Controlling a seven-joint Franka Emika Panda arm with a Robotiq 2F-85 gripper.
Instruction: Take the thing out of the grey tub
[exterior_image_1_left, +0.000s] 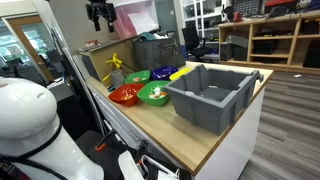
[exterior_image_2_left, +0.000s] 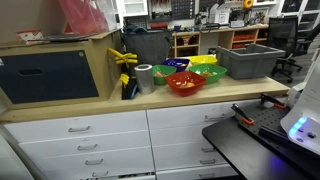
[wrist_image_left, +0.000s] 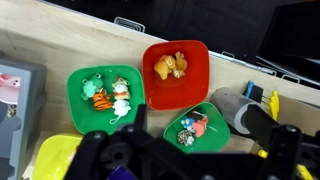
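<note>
Grey tub stands beside green bowl on wooden counter.

We see a dark grey tub at the middle right of an exterior view, on a light brown table top. In the wrist view, a red bowl at the upper middle holds orange-brown bits. A green bowl at the left holds an orange toy with stripes. A yellow bowl shows at the lower left. In an exterior view the drawers are white.
</note>
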